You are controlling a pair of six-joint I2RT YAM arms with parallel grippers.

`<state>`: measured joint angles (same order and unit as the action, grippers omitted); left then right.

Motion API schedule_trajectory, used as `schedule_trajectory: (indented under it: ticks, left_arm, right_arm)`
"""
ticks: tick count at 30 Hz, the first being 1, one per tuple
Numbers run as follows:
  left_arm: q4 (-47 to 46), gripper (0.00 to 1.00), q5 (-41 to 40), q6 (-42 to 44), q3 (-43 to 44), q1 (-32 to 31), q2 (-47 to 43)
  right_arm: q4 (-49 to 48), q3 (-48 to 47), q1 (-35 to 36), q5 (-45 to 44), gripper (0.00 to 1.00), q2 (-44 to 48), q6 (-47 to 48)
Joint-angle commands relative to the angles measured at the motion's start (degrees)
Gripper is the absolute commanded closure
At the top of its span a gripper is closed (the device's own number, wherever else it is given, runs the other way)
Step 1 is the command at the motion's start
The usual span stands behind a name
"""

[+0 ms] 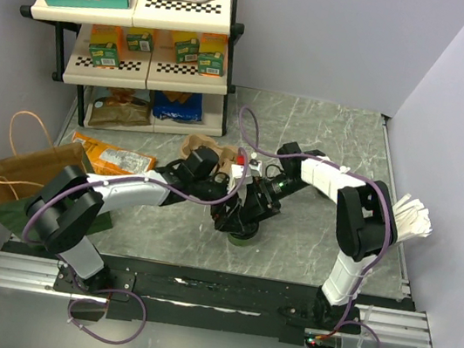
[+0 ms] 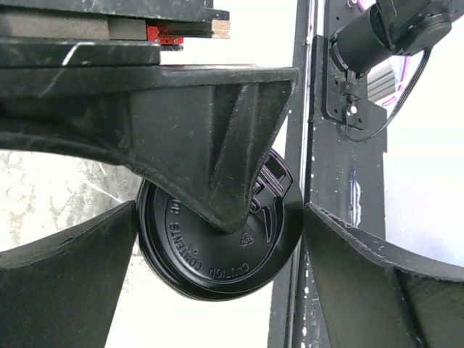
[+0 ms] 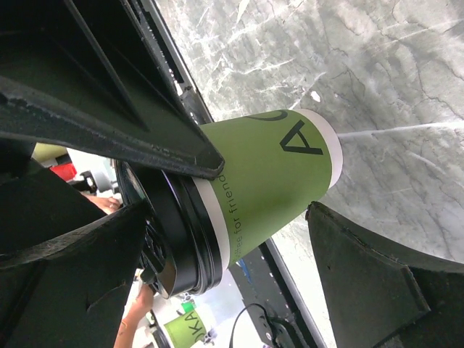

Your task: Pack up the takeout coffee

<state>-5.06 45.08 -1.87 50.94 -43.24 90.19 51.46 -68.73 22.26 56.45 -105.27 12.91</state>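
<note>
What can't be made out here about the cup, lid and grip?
Top view: cup almost hidden under left gripper and right gripper.
Left wrist: cup body hidden behind lid; a black finger covers the lid's middle.
Right wrist: lid top faces away.
All views: whether either pair of jaws grips is unclear.

matt paper cup (image 3: 275, 181), glossy plastic lid (image 2: 203, 268)

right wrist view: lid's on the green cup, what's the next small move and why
Probably lift the left gripper straight up, clear of the black lid. The lid looks seated on the green cup, which stands on the table, so the right gripper beside it could then grasp the cup.
</note>
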Motion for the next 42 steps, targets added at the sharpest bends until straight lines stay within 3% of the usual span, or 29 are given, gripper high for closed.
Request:
schedule_trajectory:
  ticks: [1, 10, 25, 35, 42]
  left_arm:
    - [4.4, 0.01, -9.1, 6.7, 1.0, -1.3, 0.9]
    - [6.6, 0.01, -22.8, 10.1, 1.3, -3.4, 2.3]
    - [15.2, 0.01, -35.1, 10.7, 5.7, -6.2, 11.1]
    - [16.8, 0.01, -34.9, 10.7, 7.6, -6.4, 13.8]
    - [11.7, 0.01, -25.8, 9.9, 6.4, -5.2, 6.8]
  right_arm:
    - [-1.2, 0.2, 0.3, -1.7, 0.03, -0.8, 0.6]
    - [-1.1, 0.2, 0.3, -2.5, 0.04, -1.3, 0.6]
    - [-1.2, 1.1, 0.2, -4.7, 0.06, -1.9, 1.0]
    - [-0.8, 0.4, -0.4, -4.5, 0.06, -1.8, 1.1]
    - [0.2, -3.2, -4.3, 1.1, 0.05, 0.7, 1.9]
